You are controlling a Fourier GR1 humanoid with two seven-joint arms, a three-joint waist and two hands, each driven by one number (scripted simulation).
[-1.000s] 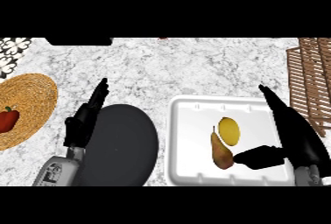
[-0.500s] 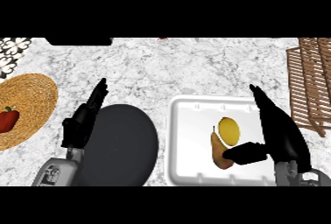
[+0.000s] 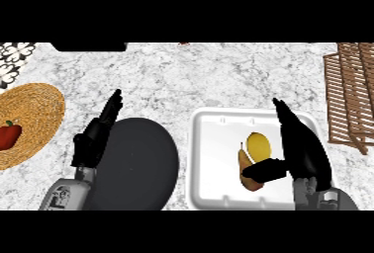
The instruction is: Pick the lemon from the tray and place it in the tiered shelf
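Marble counter (image 3: 219, 79), white rectangular tray (image 3: 219, 148)

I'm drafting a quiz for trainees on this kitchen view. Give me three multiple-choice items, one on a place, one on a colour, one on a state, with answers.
1. Where is the lemon?
A. In the white tray
B. On the woven mat
C. On the wooden shelf

2. What colour is the round plate beside the tray?
A. White
B. Dark grey
C. Red

3. How is the right hand?
A. Curled round the lemon
B. Open, fingers straight, over the tray
C. Resting on the shelf

Answers: 1 A, the lemon lies in the tray next to a pear. 2 B, the plate is dark grey. 3 B, its fingers are straight beside the lemon.
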